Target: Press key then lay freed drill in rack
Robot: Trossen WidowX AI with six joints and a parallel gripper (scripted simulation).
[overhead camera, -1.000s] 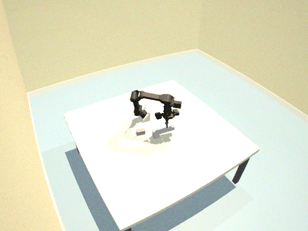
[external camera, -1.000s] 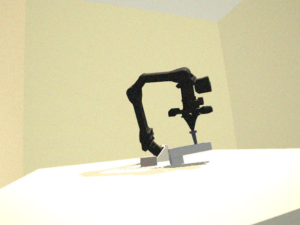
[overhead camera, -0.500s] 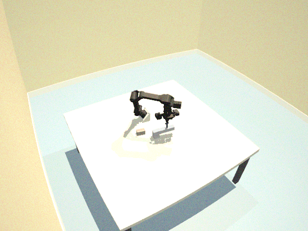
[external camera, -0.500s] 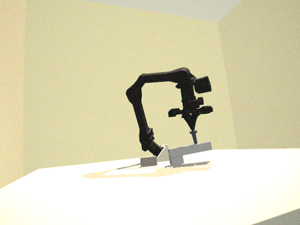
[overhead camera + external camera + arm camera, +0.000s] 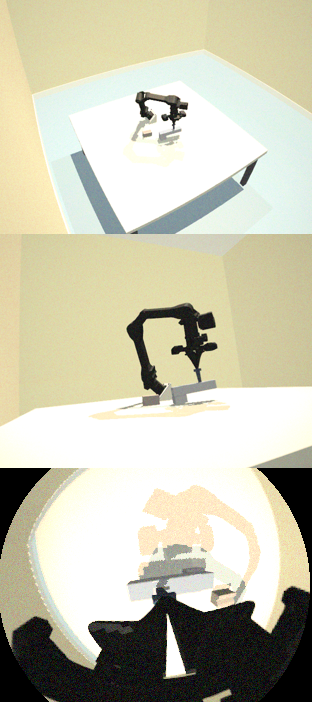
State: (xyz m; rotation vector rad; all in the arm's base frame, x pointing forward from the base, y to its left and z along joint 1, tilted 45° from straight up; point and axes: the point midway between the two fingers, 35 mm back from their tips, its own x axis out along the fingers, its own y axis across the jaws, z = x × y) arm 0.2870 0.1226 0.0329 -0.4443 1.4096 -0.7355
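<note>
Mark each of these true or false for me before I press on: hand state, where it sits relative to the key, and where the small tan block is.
1. The hand is shut with nothing in it. True.
2. The hand points straight down over the dark T-shaped key. True.
3. The key stands on the small tan block. False: it stands on the long grey block.
4. The tan block touches the grey block. False: a gap separates them.
5. The hand is wide open around the key. False: its fingers are together, tips at the key's top.
</note>
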